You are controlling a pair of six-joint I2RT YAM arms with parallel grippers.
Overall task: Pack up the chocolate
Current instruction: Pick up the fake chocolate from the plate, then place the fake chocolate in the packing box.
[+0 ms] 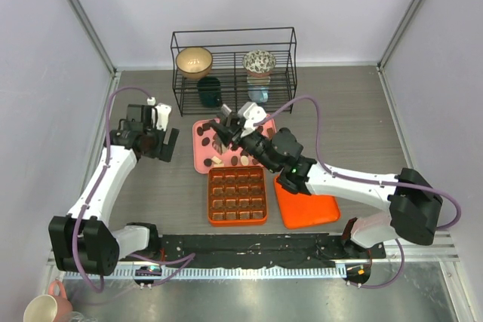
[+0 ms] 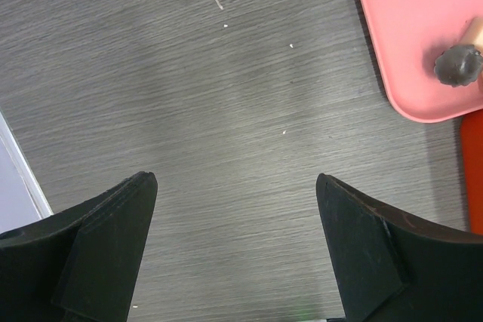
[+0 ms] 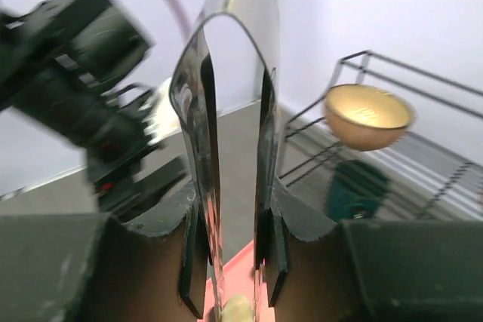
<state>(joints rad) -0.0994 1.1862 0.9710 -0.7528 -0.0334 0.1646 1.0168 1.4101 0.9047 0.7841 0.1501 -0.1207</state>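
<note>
Your left gripper point(image 2: 235, 186) hangs left of centre in the top view, fingers spread wide over bare table point(image 2: 189, 73), pinching nothing. Your right gripper point(image 1: 226, 132) is over the pink tray point(image 1: 198, 161) at frame centre, pressed together on metal tongs point(image 3: 204, 148). A pale piece point(image 3: 238, 311) shows between the blades at the bottom edge of the right wrist view. Chocolate point(image 1: 206, 141) lies scattered on the tray, just above the orange gridded box point(image 1: 238, 195). Two dark pieces show upper right in the left wrist view.

The left end effector point(image 2: 238, 186) hovers, jaws wide apart; right end effector point(image 3: 232, 262) reaches forward, clamped on tongs point(image 3: 189, 96).
</note>
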